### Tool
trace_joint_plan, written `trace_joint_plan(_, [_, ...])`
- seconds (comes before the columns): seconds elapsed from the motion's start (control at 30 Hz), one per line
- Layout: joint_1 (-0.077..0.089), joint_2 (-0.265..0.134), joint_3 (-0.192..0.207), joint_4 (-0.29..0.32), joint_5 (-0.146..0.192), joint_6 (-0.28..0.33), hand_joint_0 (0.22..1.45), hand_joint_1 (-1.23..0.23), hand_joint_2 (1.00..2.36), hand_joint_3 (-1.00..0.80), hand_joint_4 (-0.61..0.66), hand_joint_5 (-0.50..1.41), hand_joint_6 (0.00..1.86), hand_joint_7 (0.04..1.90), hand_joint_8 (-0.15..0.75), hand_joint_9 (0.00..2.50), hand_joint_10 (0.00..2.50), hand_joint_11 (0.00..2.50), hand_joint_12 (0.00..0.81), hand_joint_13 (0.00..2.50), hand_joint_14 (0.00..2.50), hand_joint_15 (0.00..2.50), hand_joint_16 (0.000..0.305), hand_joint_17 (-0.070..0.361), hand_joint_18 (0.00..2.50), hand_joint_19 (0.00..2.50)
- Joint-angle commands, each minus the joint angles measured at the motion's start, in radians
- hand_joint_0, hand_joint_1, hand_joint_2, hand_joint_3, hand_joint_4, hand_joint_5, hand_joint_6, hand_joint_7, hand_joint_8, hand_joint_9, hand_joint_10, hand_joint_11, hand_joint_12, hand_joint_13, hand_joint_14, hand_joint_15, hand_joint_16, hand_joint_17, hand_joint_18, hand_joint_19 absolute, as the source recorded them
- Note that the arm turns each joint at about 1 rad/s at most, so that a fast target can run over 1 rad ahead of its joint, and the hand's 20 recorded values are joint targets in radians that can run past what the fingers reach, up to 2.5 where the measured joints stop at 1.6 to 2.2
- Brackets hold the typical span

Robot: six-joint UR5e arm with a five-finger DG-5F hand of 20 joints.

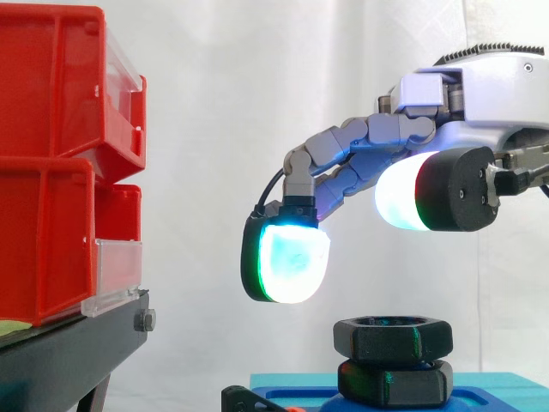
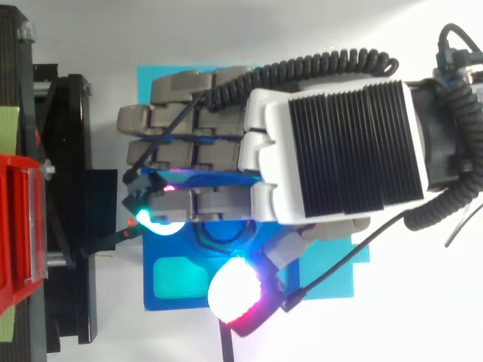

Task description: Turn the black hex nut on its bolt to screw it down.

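Observation:
In the side view the black hex nut [image 1: 393, 337] sits on its bolt above a second black hex piece [image 1: 395, 382], which stands on a blue plate [image 1: 480, 399]. My hand [image 1: 480, 103] hovers over the nut without touching it. Its fingers reach left and bend down, one glowing cyan-white fingertip [image 1: 287, 262] hanging up and to the left of the nut. The thumb's pad [image 1: 412, 193] floats above the nut to the right. A wide gap lies between them with nothing held. From above, the nut shows between the index finger and the thumb, over the blue plate [image 2: 173, 279].
Stacked red bins [image 1: 51, 163] on a black stand [image 1: 69, 352] rise at the left, a short way from the fingertips. A cyan mat [image 2: 332, 275] lies under the blue plate. A white curtain hangs behind.

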Motion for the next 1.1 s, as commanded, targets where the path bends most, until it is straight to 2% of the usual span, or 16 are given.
trace_joint_plan(0.0, [0.008,0.001,0.0,0.002,0.008,0.001,0.52,-0.21,1.0,-0.5,0.15,-0.06,0.5,0.91,0.238,0.62,0.0,0.0,0.311,0.44,0.0,0.0,0.046,0.103,0.41,0.31])
trace_joint_plan(0.23, [0.022,-0.001,-0.002,0.003,0.024,0.001,0.52,-0.21,1.0,-0.5,0.13,-0.06,0.5,0.85,0.232,0.62,0.0,0.0,0.311,0.44,0.0,0.0,0.046,0.104,0.4,0.31])
trace_joint_plan(0.77, [0.022,-0.001,-0.026,0.0,0.017,-0.004,0.53,-0.21,1.0,-0.5,0.11,-0.06,0.5,0.8,0.216,0.63,0.0,0.0,0.303,0.44,0.0,0.0,0.045,0.102,0.4,0.31])
trace_joint_plan(1.07, [0.022,-0.002,-0.026,-0.009,0.016,-0.012,0.53,-0.21,1.0,-0.5,0.12,-0.04,0.5,0.92,0.218,0.64,0.0,0.0,0.299,0.44,0.0,0.0,0.045,0.101,0.4,0.31])
